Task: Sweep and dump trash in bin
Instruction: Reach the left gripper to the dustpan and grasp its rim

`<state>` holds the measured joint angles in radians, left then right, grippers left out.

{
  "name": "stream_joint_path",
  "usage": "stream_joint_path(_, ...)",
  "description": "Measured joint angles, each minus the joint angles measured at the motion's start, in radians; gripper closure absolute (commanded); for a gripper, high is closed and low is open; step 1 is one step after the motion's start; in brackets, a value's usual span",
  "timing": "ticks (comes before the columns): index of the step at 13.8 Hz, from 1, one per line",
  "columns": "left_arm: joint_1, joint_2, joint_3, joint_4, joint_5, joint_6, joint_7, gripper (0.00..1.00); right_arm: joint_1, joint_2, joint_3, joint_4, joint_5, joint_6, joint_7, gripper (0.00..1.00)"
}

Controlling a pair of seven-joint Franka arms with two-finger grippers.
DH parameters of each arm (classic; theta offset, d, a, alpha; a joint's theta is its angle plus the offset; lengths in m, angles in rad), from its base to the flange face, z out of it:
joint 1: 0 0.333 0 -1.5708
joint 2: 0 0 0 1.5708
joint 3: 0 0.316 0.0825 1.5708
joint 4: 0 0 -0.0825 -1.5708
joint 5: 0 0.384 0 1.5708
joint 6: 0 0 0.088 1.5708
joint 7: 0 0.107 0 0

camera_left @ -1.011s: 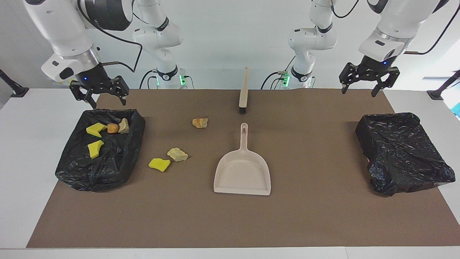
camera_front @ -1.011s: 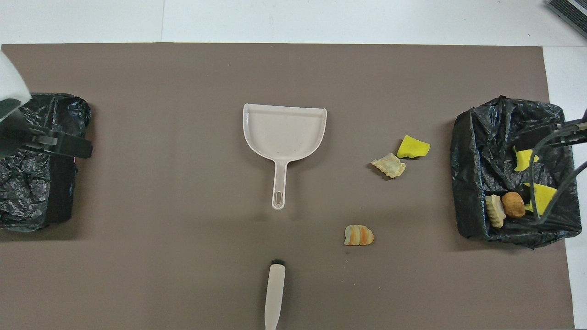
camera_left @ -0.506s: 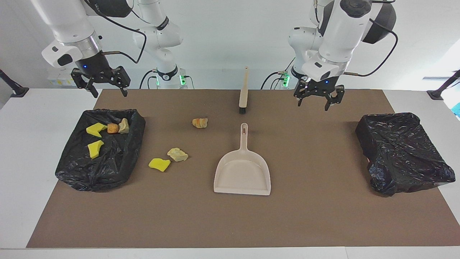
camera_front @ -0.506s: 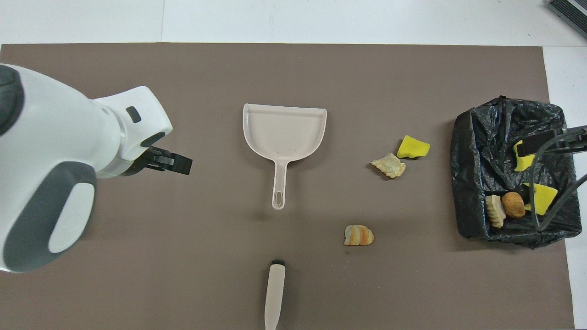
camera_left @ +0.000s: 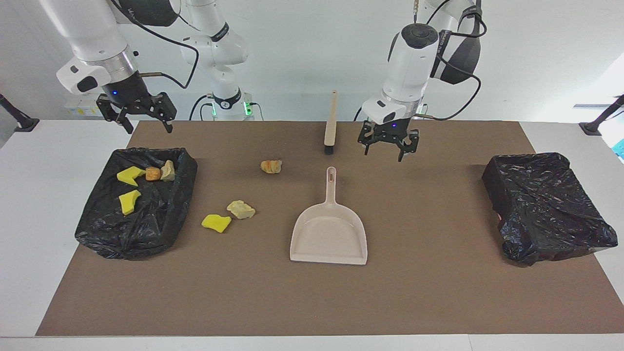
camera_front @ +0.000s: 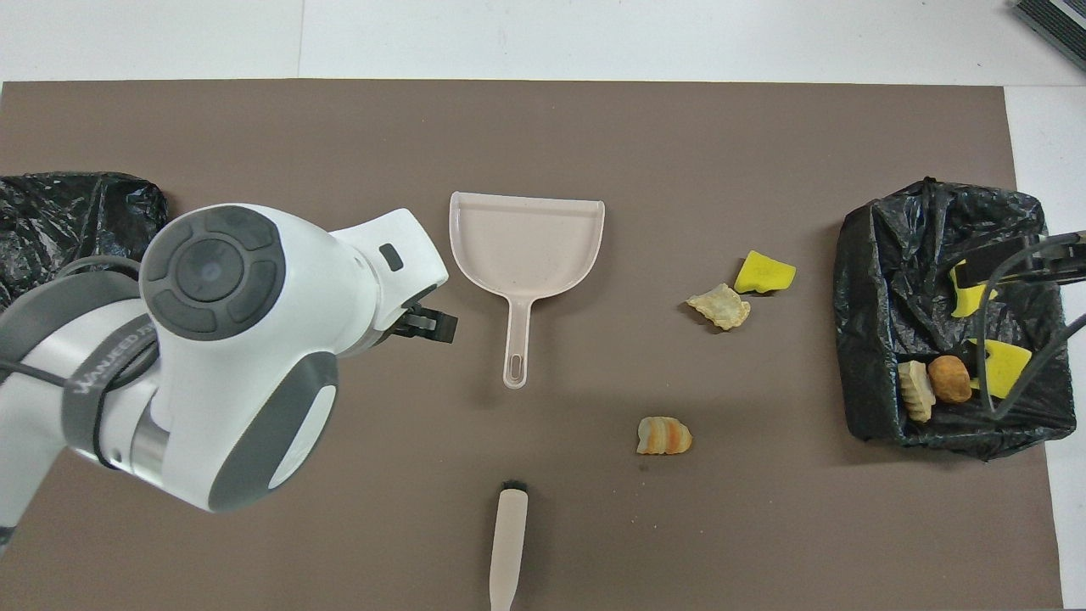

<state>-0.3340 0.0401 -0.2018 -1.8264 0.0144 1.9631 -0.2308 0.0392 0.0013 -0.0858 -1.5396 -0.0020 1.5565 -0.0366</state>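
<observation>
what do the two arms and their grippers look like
Both arms are glossy white with dark grey joint caps and a silver ring at the wrist. Black cables loop along them. Left gripper and right gripper are black two-finger units with open linkwork, each with a small blue light above. Green lights glow at the bases.
</observation>
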Motion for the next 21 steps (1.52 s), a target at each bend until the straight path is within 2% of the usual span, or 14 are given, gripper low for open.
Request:
stream_joint_path(3,-0.002,0.088,-0.07,-0.007,0.002,0.094,-0.109,0.0,0.0,-0.017,0.004,0.0,0.0,-0.001,0.027,0.0)
stream_joint_path(6,-0.008,0.16,-0.097,-0.008,0.003,0.138,-0.134,0.0,0.0,-0.046,0.01,-0.02,0.0,-0.025,0.027,0.0)
stream_joint_path(10,-0.033,0.188,-0.104,-0.008,0.003,0.147,-0.154,0.0,0.0,-0.083,0.011,-0.075,0.0,-0.026,0.029,0.0)
stream_joint_path(15,-0.056,0.213,-0.107,-0.027,0.008,0.209,-0.17,0.0,0.0,-0.085,0.019,-0.081,0.0,-0.024,0.034,0.0)
stream_joint_path(21,-0.064,0.29,-0.108,-0.026,0.114,0.289,-0.24,0.0,0.006,-0.085,0.033,-0.082,0.001,-0.007,0.097,0.0)
